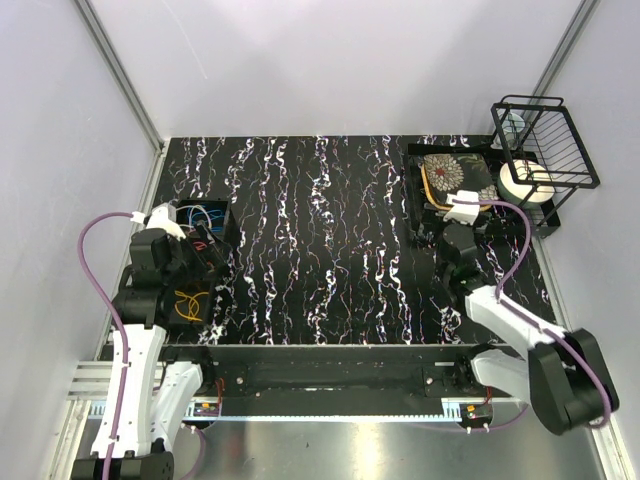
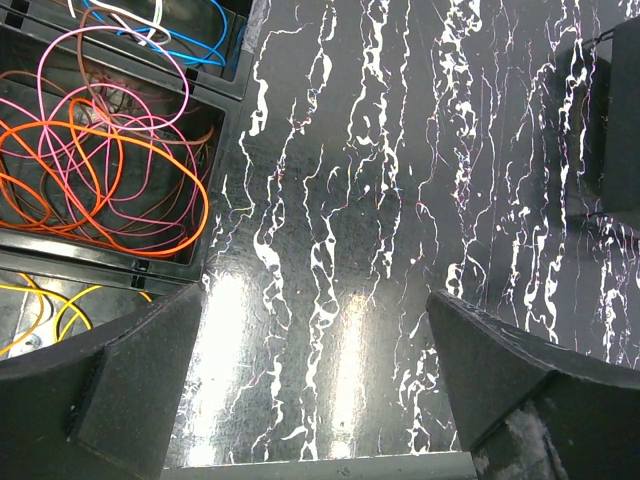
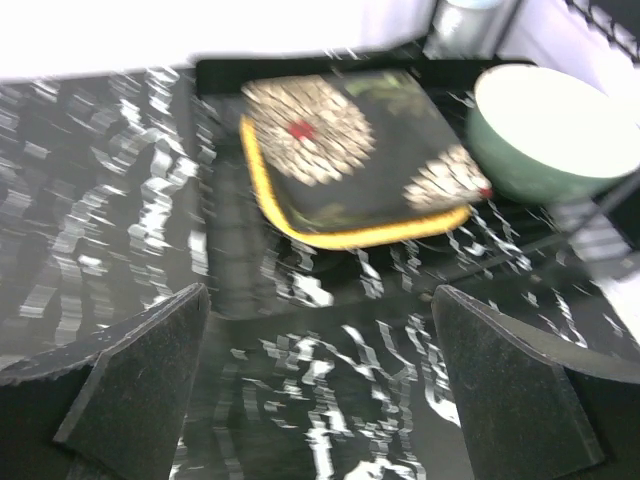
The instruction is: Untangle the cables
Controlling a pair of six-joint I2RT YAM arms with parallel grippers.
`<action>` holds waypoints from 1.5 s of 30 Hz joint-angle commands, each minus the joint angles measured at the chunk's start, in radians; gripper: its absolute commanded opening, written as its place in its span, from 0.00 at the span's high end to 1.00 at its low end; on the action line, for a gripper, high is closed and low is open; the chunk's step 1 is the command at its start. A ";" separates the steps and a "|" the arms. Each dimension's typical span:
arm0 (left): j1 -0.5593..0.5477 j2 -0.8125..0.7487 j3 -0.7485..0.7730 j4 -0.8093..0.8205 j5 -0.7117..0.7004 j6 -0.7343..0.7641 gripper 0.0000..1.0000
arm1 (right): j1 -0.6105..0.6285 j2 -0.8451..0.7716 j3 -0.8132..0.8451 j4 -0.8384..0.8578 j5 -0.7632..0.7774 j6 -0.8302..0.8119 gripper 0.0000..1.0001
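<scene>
The cables (image 2: 100, 165) lay in a black divided bin (image 2: 216, 120) at the left edge of the table (image 2: 380, 200), in the upper left of the left wrist view. In the middle compartment, orange and pink strands were looped over one another in a loose tangle. A blue cable (image 2: 208, 50) with a white one beside it sat in the compartment above, and a yellow cable (image 2: 48, 306) showed in the one below, partly hidden behind a finger.

The left tool (image 2: 315, 335) hung released, its two dark fingers spread wide at the bottom corners of that view. Only bare marbled table lay between them. It was just to the right of the bin and touched no cable.

Across the table, at the right of the overhead view, the right tool (image 3: 320, 335) was also spread wide and held nothing. Its own view was blurred. Ahead of its fingers was a dark square plate (image 3: 340, 160) with pale flower patterns and a yellow rim, resting on a black tray (image 1: 414, 190). To the right of the plate stood a green bowl (image 3: 550, 140) with a white inside. From above, the bowl sat at the foot of a black wire rack (image 1: 545, 140) in the table's far right corner, well apart from the cables.
</scene>
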State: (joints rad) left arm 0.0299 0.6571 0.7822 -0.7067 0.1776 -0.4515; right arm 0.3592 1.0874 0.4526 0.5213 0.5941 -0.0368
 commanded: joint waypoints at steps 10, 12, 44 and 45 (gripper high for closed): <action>-0.002 0.009 0.005 0.035 0.034 0.025 0.01 | -0.192 0.161 -0.123 0.372 -0.232 -0.014 0.00; -0.001 0.003 0.005 0.035 0.031 0.025 0.01 | -0.257 0.164 -0.120 0.349 -0.308 0.011 0.00; -0.001 -0.036 0.034 -0.004 -0.010 0.033 0.01 | -0.463 0.462 -0.063 0.498 -0.717 0.058 0.00; -0.001 -0.037 0.031 -0.002 -0.013 0.031 0.01 | -0.463 0.456 -0.068 0.505 -0.708 0.061 0.00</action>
State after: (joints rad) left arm 0.0299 0.6395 0.7826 -0.7177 0.1772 -0.4400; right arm -0.1017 1.5478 0.3267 1.0534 -0.0708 0.0566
